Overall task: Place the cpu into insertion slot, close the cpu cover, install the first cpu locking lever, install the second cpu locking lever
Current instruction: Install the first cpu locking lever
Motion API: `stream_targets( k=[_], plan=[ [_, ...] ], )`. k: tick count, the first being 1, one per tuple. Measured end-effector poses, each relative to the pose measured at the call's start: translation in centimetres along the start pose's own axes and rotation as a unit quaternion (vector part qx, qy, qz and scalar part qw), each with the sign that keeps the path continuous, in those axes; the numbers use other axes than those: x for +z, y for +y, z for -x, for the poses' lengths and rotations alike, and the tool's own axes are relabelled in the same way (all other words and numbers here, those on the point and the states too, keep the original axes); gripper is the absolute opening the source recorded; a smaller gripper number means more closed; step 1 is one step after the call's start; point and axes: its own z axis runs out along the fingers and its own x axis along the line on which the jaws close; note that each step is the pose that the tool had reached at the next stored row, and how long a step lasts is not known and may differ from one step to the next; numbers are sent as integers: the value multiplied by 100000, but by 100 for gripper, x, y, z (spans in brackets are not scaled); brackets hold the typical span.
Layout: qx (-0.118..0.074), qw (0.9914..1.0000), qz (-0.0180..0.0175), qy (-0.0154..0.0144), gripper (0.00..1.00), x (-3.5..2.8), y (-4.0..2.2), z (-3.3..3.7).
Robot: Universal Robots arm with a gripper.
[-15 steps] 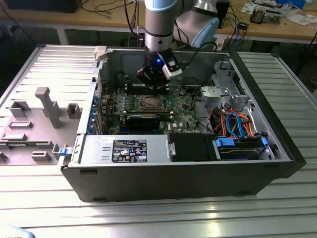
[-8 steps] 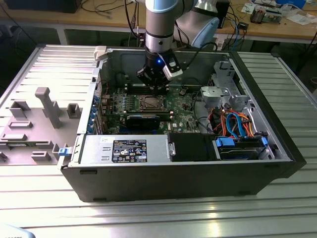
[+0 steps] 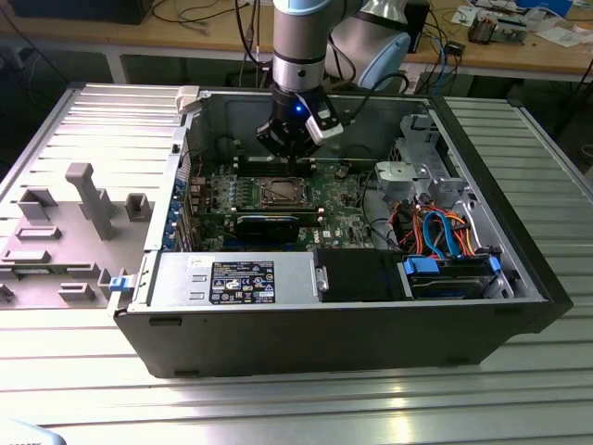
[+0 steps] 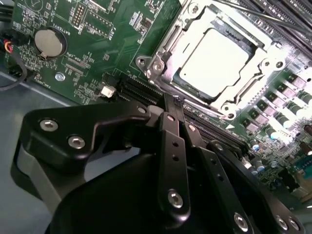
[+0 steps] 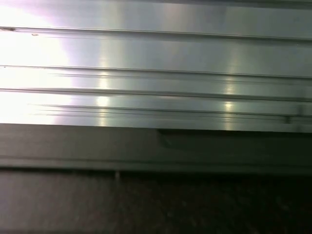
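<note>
Inside the open computer case (image 3: 519,269), near the middle of the green motherboard (image 4: 63,73), the cpu (image 4: 214,58) already lies flat in the insertion slot (image 4: 183,85), and the cpu cover (image 4: 265,66) appears to be down around it. The gripper (image 4: 174,105) hangs just beside the socket's edge, toward the case's back wall, its fingers (image 4: 171,141) pressed together and holding nothing. I judge the locking levers the delicate part: a closed fingertip sliding off a thin wire lever could scrape the neighbouring memory slots (image 4: 204,124) or leave the cover unlatched.
</note>
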Motion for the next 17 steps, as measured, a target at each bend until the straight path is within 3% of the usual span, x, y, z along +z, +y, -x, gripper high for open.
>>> stream_targets(
  k=[8,17],
  plan=[
    [-4,100000,-166,10,11,-17,0,0],
    [-4,99997,-817,26,11,-91,1,1]
  ],
)
